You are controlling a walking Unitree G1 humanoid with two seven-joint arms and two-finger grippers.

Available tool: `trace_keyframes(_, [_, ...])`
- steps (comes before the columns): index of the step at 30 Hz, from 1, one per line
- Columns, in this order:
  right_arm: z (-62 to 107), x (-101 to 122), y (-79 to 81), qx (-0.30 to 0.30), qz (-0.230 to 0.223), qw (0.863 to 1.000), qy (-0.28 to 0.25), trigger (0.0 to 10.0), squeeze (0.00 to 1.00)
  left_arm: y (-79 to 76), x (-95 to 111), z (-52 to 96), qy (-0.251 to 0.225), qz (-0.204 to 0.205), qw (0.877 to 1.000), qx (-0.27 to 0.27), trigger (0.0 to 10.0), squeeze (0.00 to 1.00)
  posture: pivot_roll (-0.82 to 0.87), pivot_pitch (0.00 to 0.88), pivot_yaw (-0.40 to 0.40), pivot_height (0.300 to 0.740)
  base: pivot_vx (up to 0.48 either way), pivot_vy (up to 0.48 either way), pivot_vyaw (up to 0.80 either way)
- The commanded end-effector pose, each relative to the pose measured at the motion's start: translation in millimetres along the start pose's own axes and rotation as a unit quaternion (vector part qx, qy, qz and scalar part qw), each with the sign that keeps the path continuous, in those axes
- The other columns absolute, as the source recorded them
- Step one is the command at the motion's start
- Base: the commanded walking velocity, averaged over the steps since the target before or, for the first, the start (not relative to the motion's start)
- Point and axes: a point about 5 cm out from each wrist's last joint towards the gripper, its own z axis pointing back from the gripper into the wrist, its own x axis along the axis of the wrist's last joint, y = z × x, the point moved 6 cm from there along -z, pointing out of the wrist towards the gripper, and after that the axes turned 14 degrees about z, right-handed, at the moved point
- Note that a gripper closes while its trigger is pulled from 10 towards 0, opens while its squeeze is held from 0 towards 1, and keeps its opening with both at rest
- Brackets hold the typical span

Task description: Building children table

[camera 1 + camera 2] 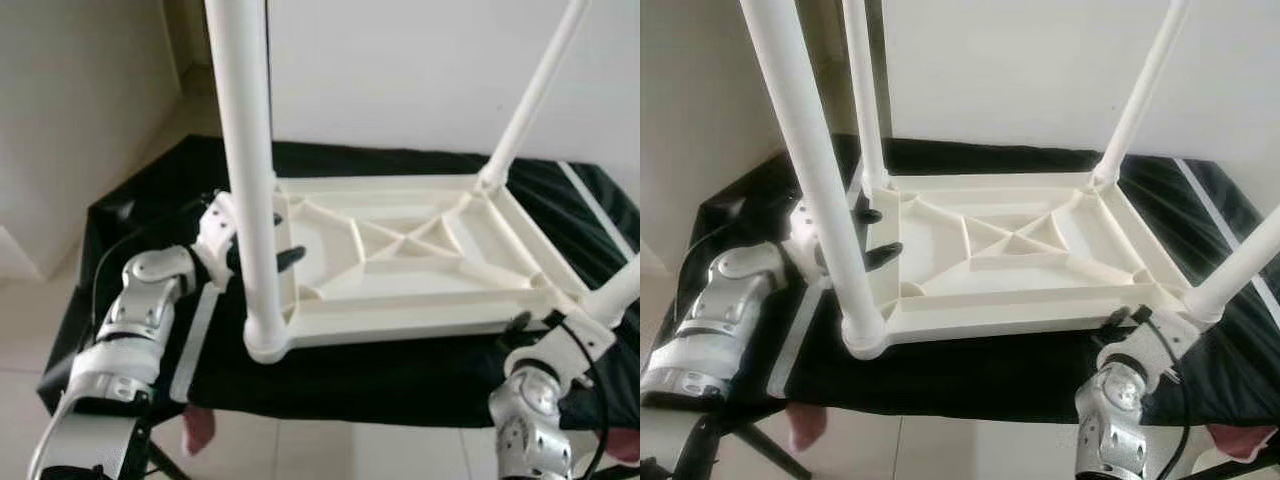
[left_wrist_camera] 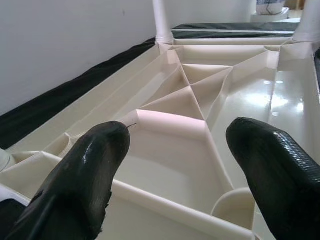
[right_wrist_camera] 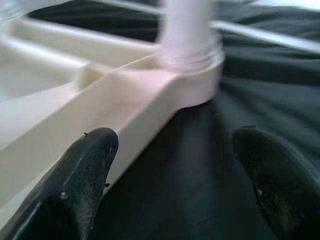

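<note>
- A white children's table (image 1: 1010,250) lies upside down on a surface covered with a black cloth (image 1: 970,370).
- Its ribbed underside faces up, and its four white legs (image 1: 815,170) stick up from the corners.
- The left claw (image 2: 175,165) is at the left edge of the table, just behind the near left leg.
- Its two black fingers (image 2: 90,170) are spread apart and reach over the rim, above the ribs inside. It grips nothing.
- The right claw (image 3: 175,170) is at the near right corner of the table, by the leg (image 3: 187,30) there.
- Its fingers are spread apart too. One finger (image 3: 82,170) is right by the table's white side wall, and the other (image 3: 275,170) is over the black cloth. It grips nothing.
- A white wall (image 1: 1040,70) stands behind the surface.
- The floor (image 1: 940,440) below is pale tile.
</note>
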Motion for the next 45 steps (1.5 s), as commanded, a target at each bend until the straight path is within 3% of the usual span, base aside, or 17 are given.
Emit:
trace_keyframes(1, [-1.4,-1,-4.1,-0.013,-0.001,1.0,0.001,10.0,0.0,-7.2,-5,-1.7,0.008,0.005,1.0,-0.019,10.0,0.0,0.04,0.0,-0.05,0.74,0.0,0.0,0.0])
trace_keyframes(8, [-5.8,8,-5.4,-0.022,-0.001,1.0,-0.016,10.0,0.0,-5.1,-6,1.7,0.01,0.011,1.0,-0.003,10.0,0.0,0.04,0.0,-0.056,0.74,0.0,0.0,0.0])
trace_keyframes(12, [-8.5,-13,-5.7,-0.02,0.007,0.999,0.033,10.0,0.0,-8.3,-6,0.9,0.01,0.012,1.0,-0.004,10.0,0.0,0.04,0.0,-0.046,0.74,0.0,0.0,0.0])
trace_keyframes(16, [-8.5,-18,-4.4,-0.017,0.008,0.999,0.043,10.0,0.0,-9.4,-5,0.5,0.009,0.013,1.0,-0.006,10.0,0.0,0.04,0.0,-0.046,0.74,0.0,0.0,0.0])
trace_keyframes(20, [-4.9,-31,13.4,0.023,0.017,0.997,0.075,10.0,0.0,-18.5,-11,0.8,0.035,-0.003,0.999,-0.021,10.0,0.0,0.04,0.0,-0.04,0.74,0.0,0.0,0.0])
trace_keyframes(22, [-4.9,-31,13.4,0.023,0.017,0.997,0.075,10.0,0.0,-18.5,-11,0.8,0.035,-0.003,0.999,-0.021,10.0,0.0,0.04,0.0,-0.04,0.74,0.0,0.0,0.0])
trace_keyframes(27, [-10.6,-26,29.8,0.075,0.045,0.995,0.056,10.0,0.0,-47.9,-10,-4.8,0.026,0.007,0.998,-0.057,10.0,0.0,0.05,0.0,-0.039,0.74,0.0,0.0,0.0])
trace_keyframes(29, [-12.3,-25,32.8,0.086,0.048,0.994,0.054,10.0,0.0,-52.5,-10,-6.1,0.025,0.011,0.998,-0.062,10.0,0.0,0.05,0.0,-0.04,0.74,0.0,0.0,0.0])
trace_keyframes(30, [-16.7,-20,39.6,0.11,0.058,0.991,0.043,10.0,0.0,-63.1,-10,-9.8,0.023,0.016,0.997,-0.075,10.0,0.0,0.06,0.0,-0.04,0.74,0.0,0.0,0.0])
trace_keyframes(31, [-16.7,-20,39.6,0.11,0.058,0.991,0.043,10.0,0.0,-63.1,-10,-9.8,0.023,0.016,0.997,-0.075,10.0,0.0,0.06,0.0,-0.04,0.74,0.0,0.0,0.0])
trace_keyframes(37, [-39.7,9,71.9,0.222,0.113,0.969,-0.01,10.0,0.0,-112.8,-8,-27.1,0.009,0.05,0.99,-0.132,10.0,0.0,0.07,0.0,-0.042,0.74,0.0,0.0,0.0])
trace_keyframes(41, [-47.6,12,75.9,0.233,0.134,0.963,-0.016,10.0,0.0,-122.5,-10,-33.2,0.014,0.048,0.989,-0.136,10.0,0.0,0.07,0.0,-0.039,0.74,0.0,0.0,0.0])
trace_keyframes(45, [-65.9,17,72.2,0.216,0.163,0.963,-0.017,10.0,0.0,-131.8,-17,-49.3,0.025,0.048,0.992,-0.114,10.0,0.0,0.08,0.0,-0.042,0.74,0.0,0.0,0.0])
